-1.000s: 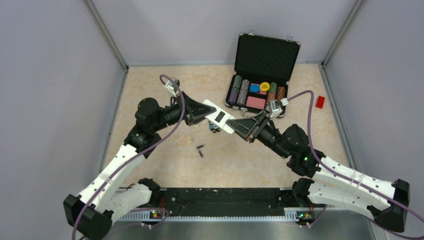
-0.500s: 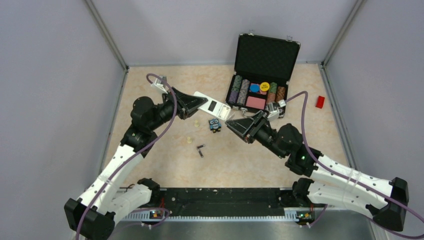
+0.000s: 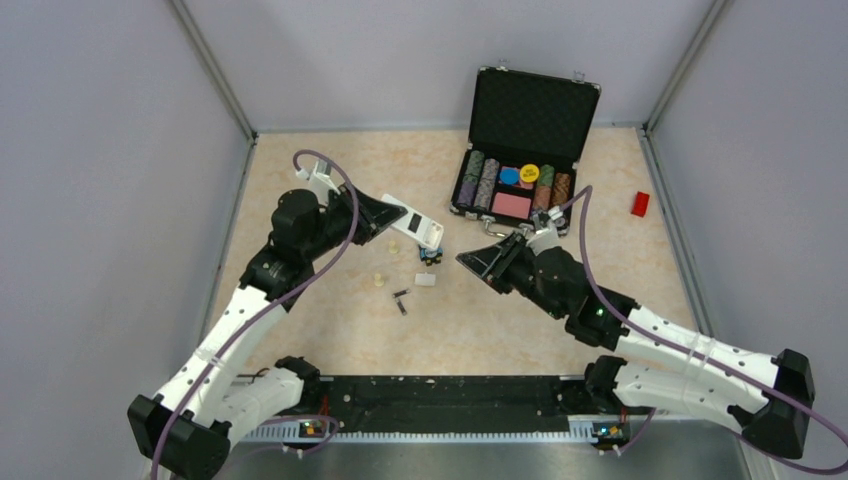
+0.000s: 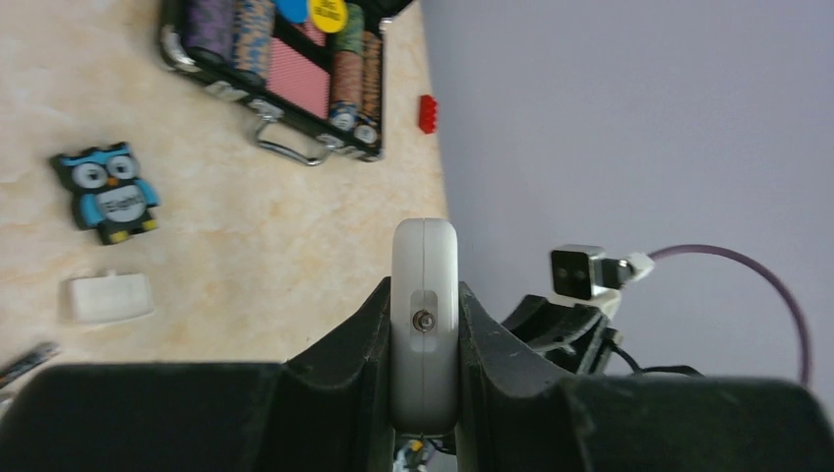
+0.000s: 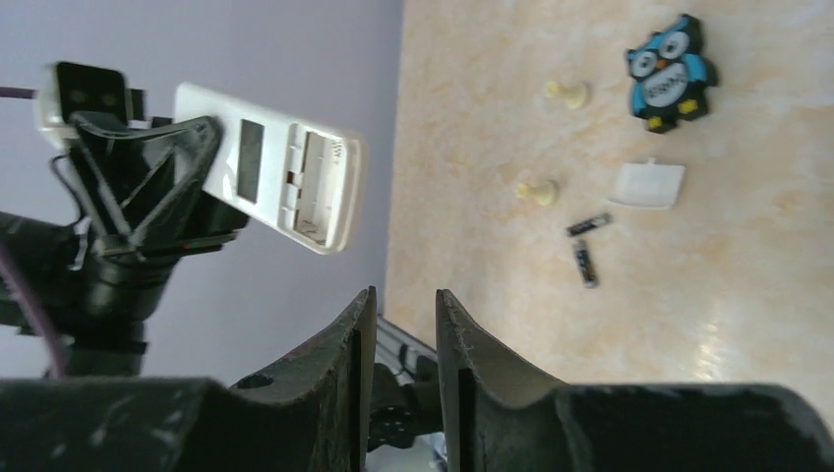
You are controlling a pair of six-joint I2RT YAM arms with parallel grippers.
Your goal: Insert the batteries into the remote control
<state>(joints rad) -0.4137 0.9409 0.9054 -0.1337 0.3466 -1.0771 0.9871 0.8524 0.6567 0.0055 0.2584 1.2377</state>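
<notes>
Overhead, two wrist close-ups, shared owl point(image 4: 106, 190)

Batteries point(image 3: 401, 301) lie open from above, peg point(image 3: 379, 280) and cover point(image 3: 425, 279) nearby.

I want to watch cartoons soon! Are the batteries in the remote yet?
Not yet. Done: the cover is off, lying on the table. In hand: the left end effector grips the remote control. Left: both batteries lie on the table, and the right end effector holds nothing.

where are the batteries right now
In the top view the batteries lie on the table, left of centre, just near-side of a cream peg and beside the small white piece.
</notes>
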